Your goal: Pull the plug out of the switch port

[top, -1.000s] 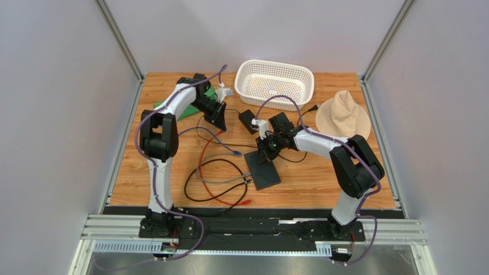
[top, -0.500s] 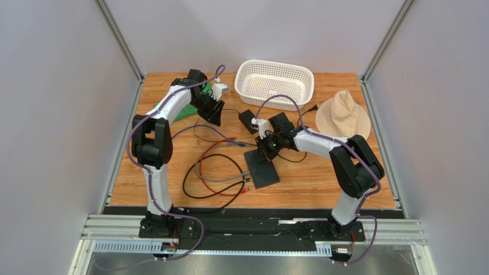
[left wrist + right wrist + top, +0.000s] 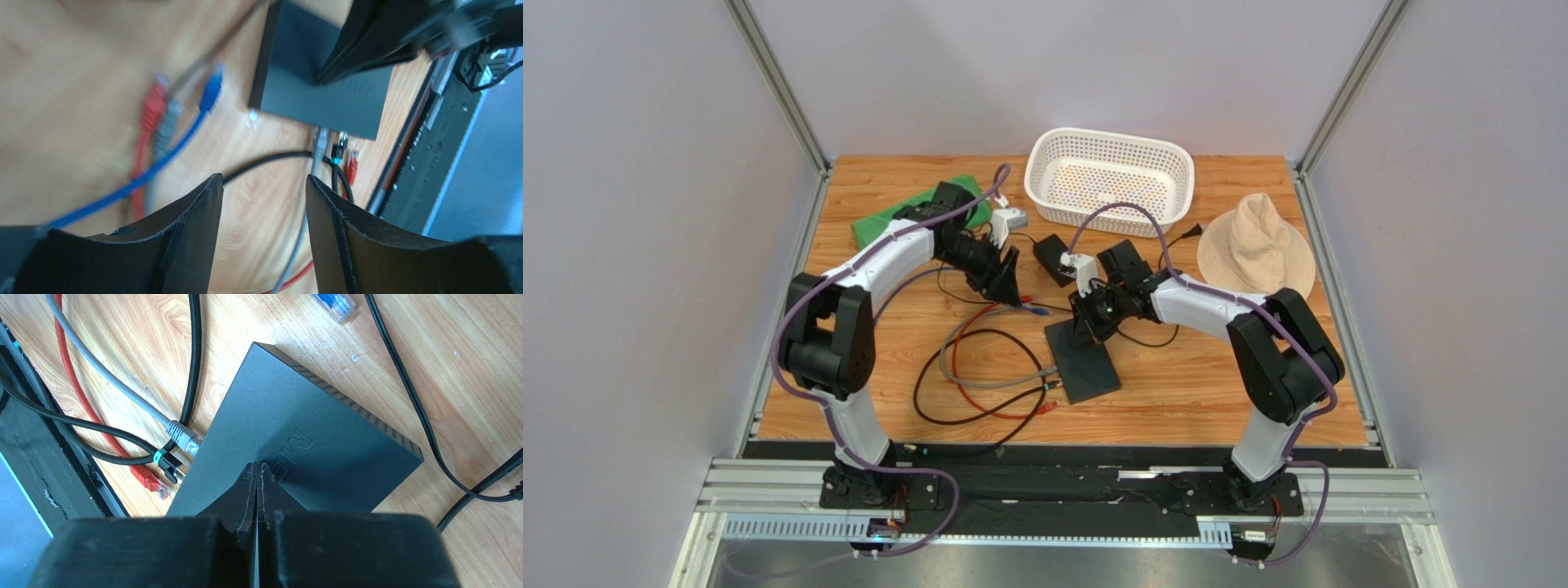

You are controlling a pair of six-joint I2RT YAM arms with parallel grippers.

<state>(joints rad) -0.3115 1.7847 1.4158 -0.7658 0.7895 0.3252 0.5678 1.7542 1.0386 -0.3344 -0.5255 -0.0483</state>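
Note:
The switch [image 3: 1085,365] is a flat black slab on the table, also in the right wrist view [image 3: 307,435] and the left wrist view [image 3: 319,79]. My right gripper [image 3: 256,468] is shut, with its tips pressed on the switch's top. A grey plug [image 3: 183,436] and a black plug with a teal band [image 3: 166,460] meet the switch's left edge; the sockets are hidden. A red plug [image 3: 150,479] lies loose beside them. My left gripper [image 3: 264,180] is open and empty above the cables, left of the switch [image 3: 1010,288]. A loose blue plug [image 3: 212,89] lies near it.
Black, red and grey cables [image 3: 971,368] loop left of the switch. A black power brick [image 3: 1054,257] sits behind it. A white basket [image 3: 1112,178] stands at the back, a beige hat [image 3: 1255,245] at the right and a green cloth [image 3: 891,221] at the back left.
My left gripper has swung from the back left toward the centre, closer to the switch. The cable loops shifted slightly. The right gripper has stayed on the switch.

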